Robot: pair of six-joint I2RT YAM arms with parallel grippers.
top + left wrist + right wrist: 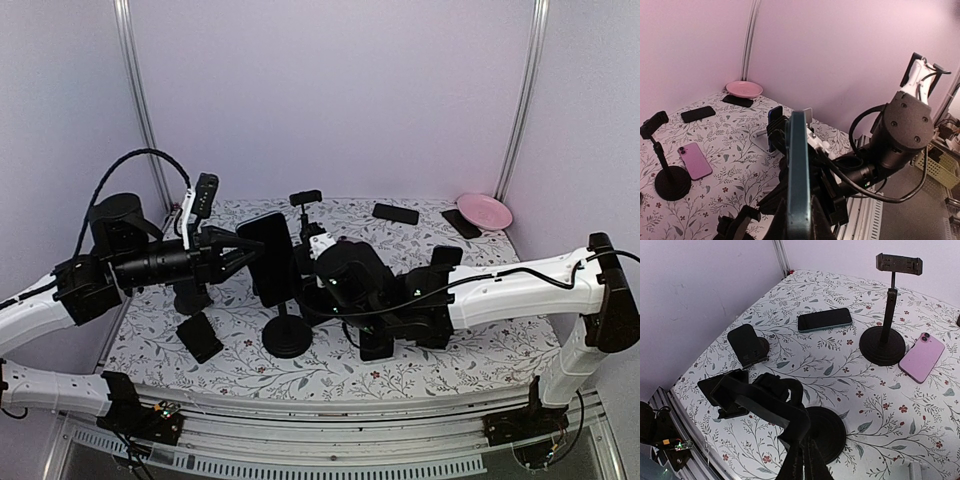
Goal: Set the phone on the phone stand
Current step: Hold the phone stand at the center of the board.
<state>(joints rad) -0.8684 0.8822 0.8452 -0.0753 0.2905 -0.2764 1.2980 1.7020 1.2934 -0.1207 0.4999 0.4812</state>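
Observation:
A dark phone (270, 258) with a blue edge stands upright above the black phone stand's round base (288, 336). My left gripper (248, 256) is shut on the phone from the left. In the left wrist view the phone (799, 165) shows edge-on between my fingers, with the left gripper (799, 222) at its near end. My right gripper (312, 284) comes in from the right and is shut on the stand's clamp head. In the right wrist view the right gripper (807, 462) pinches the black clamp (765, 402) above the base (832, 432). I cannot tell whether the phone sits in the clamp.
A second tall stand (884, 340), a pink phone (921, 357) and a dark phone (825, 319) lie behind. Two low black stands (746, 344) (722, 390) are on the left. A pink plate (484, 210) and two dark phones (395, 212) (461, 223) are at the back right.

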